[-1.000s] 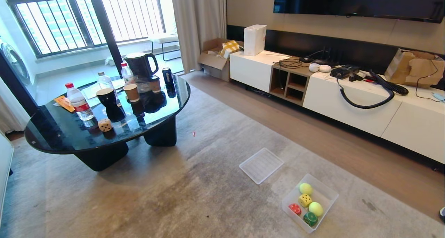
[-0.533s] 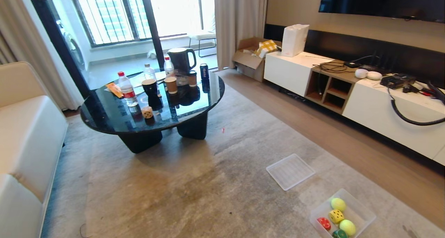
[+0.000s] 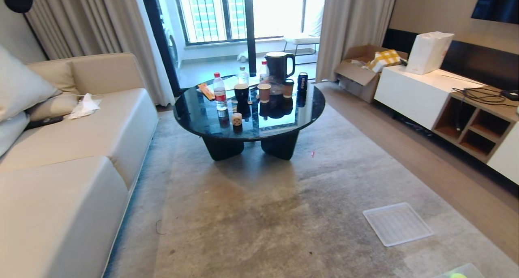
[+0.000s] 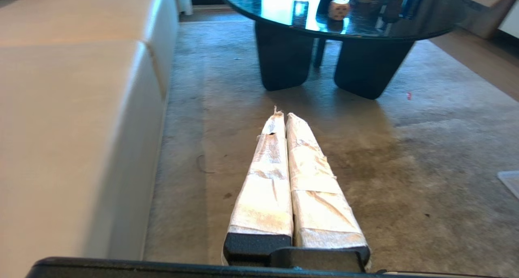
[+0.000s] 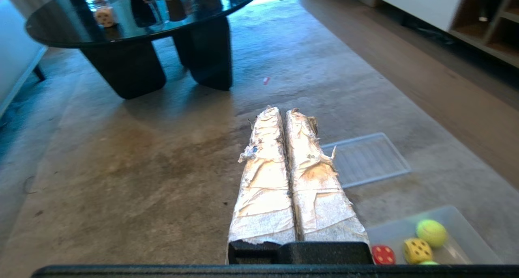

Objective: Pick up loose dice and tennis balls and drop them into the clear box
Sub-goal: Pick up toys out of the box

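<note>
I have both arms tucked low in front of me. My left gripper (image 4: 282, 116) has its taped fingers pressed together on nothing, and my right gripper (image 5: 281, 112) is the same, closed and empty.

The 1 loose piece I can find is the cream rounded die with dark pips (image 3: 236, 118) on the round black glass coffee table (image 3: 211, 126), near its front edge, just in front of the dark cup (image 3: 241, 93) and the water bottle with a red cap (image 3: 219, 92).

The clear deep plastic box (image 5: 466, 229) sits on the grey rug (image 3: 263, 213) beside my right arm, holding a tennis ball (image 5: 431, 232), a yellow die (image 5: 417, 250) and a red die (image 5: 383, 254).

I judge the step is turning left towards the table. I'd square up to that front edge, open wide before reaching, and come in from the rug side so the cup and bottle stay undisturbed.
</note>
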`<state>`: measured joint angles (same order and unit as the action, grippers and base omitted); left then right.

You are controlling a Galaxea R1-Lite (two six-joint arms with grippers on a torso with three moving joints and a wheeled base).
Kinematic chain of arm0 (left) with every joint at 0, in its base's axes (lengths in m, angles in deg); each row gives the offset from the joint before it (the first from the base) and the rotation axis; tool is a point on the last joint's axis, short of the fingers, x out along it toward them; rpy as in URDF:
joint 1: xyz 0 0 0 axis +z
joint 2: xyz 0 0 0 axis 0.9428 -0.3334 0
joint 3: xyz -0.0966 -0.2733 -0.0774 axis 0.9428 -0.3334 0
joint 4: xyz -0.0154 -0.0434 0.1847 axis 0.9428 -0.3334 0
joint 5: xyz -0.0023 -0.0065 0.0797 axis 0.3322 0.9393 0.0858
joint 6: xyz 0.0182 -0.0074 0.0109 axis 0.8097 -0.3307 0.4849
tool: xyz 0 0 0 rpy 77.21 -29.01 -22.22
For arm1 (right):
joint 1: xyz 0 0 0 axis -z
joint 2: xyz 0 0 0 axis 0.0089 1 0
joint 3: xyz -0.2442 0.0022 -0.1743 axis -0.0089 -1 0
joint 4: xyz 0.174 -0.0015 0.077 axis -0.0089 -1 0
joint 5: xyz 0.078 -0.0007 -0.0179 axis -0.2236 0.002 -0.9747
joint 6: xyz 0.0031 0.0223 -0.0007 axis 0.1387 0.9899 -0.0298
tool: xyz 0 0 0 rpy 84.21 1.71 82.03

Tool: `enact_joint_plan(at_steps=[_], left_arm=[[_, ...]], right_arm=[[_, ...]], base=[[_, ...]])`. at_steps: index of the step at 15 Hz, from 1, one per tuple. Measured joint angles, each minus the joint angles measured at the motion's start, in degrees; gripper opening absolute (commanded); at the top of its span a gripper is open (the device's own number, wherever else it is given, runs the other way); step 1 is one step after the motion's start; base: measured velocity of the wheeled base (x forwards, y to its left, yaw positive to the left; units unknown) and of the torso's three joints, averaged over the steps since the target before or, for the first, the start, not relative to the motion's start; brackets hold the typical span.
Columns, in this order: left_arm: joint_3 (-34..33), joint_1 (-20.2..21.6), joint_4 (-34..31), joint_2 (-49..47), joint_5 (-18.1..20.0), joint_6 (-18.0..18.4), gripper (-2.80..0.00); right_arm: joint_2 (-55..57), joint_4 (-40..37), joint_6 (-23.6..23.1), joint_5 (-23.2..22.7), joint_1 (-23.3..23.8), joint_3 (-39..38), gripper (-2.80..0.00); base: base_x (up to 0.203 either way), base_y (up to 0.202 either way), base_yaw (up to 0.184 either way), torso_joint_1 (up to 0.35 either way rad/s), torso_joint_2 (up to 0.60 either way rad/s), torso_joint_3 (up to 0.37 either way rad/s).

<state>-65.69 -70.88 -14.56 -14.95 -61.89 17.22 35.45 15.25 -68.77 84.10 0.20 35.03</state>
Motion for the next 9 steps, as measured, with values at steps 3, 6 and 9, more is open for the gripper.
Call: enact_joint_plan(at_steps=[3, 6, 9], left_arm=[[0.0, 0.0, 0.0, 0.0, 0.0, 0.0, -2.80], [0.0, 0.0, 0.0, 0.0, 0.0, -0.1, -2.80], [0.0, 0.0, 0.0, 0.0, 0.0, -0.1, -2.80]], right_arm=[[0.0, 0.0, 0.0, 0.0, 0.0, 0.0, -2.80], [0.0, 0.0, 0.0, 0.0, 0.0, 0.0, -2.80], [0.0, 0.1, 0.0, 0.0, 0.0, 0.0, -2.80]], base=[[0.000, -0.006, 0.163, 0.005, 0.00, 0.001], [0.000, -0.008, 0.162, 0.004, 0.00, 0.002], [-0.001, -0.005, 0.077, 0.001, 0.00, 0.002]])
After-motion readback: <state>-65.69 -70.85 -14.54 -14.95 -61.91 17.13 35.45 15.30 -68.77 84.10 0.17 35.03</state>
